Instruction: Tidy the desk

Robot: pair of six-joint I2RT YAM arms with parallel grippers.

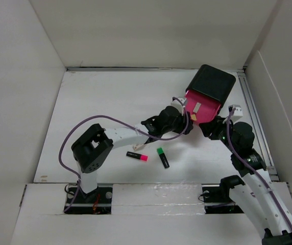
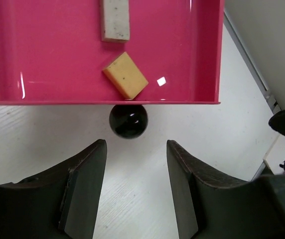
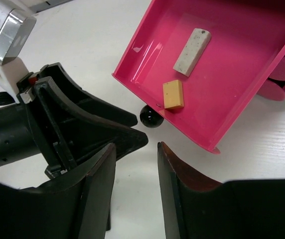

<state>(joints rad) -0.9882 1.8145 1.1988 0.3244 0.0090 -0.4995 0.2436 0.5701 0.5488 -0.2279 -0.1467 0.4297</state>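
**Item: open drawer and its knob, set against two empty grippers**

- Desk [image 1: 110, 97]: white top, lying under everything listed here. The black box [image 1: 215, 84] is sitting at its 1 o'clock corner in the overhead view.
- Pink drawer [image 2: 43, 50]: standing pulled out of the box, its slide axis running 1 to 7 o'clock overhead. It is holding a grey eraser [image 2: 115, 20] and a yellow eraser [image 2: 125, 75], lying apart from each other.
- Knob [image 2: 128, 120]: black and round, projecting from the middle of the drawer front.
- Left gripper [image 2: 136, 149]: fingers standing partly open and gripping nothing. In its wrist view the knob is lying at 12 o'clock, just beyond the fingertips, not touching them and close to the centre line of the gap.
- Right gripper [image 3: 135, 149]: fingers likewise parted and empty. It is seeing the knob at about 1 o'clock, off its line, with the left gripper's body crowding in at 9 o'clock.
- Pink highlighter [image 1: 137, 156] and green highlighter [image 1: 163, 157]: lying loose on the desk at 7 o'clock from the drawer, well apart from both sets of fingertips.

Judgement: the left arm is sitting squarer to the knob, so any handling of the drawer is looking like its job.
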